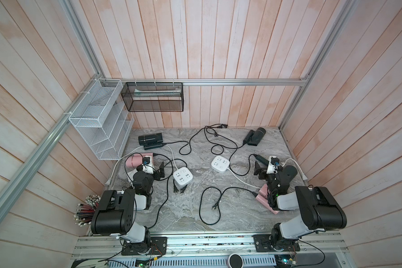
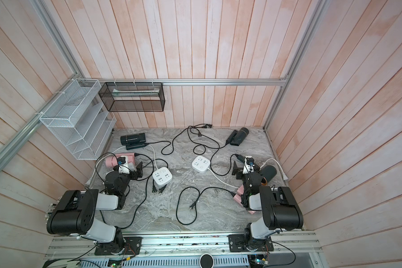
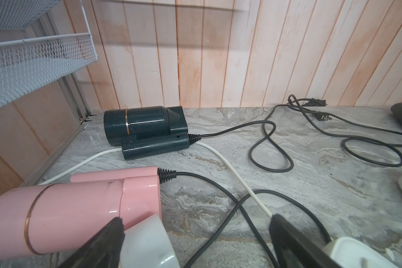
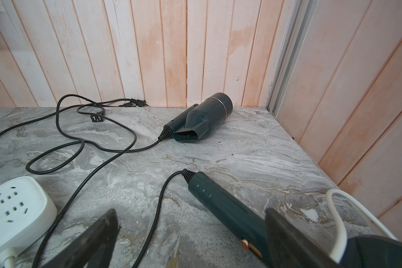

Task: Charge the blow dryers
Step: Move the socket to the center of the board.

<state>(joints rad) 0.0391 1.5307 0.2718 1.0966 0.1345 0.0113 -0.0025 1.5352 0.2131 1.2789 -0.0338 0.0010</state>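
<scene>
Blow dryers point(image 1: 150, 140) lie on a grey marbled tabletop point(image 1: 195, 215) boxed in by pale pink plank walls point(image 1: 218, 46). Leftmost, one black and one pink dryer point(image 1: 133, 160) beside the left gripper point(image 3: 195, 219), jaws wide apart. Centre, two white power strips point(image 1: 182, 177). Right, two black dryers point(image 1: 257, 135), pink ones point(image 1: 263, 199) partly hidden, count unclear; right gripper point(image 4: 190, 211) jaws wide apart. Stubby barrels, folded handles, loose black cords point(image 3: 218, 134), several plugs lying free.

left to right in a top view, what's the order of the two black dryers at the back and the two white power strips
back-left black dryer → cube power strip → flat power strip → back-right black dryer
</scene>
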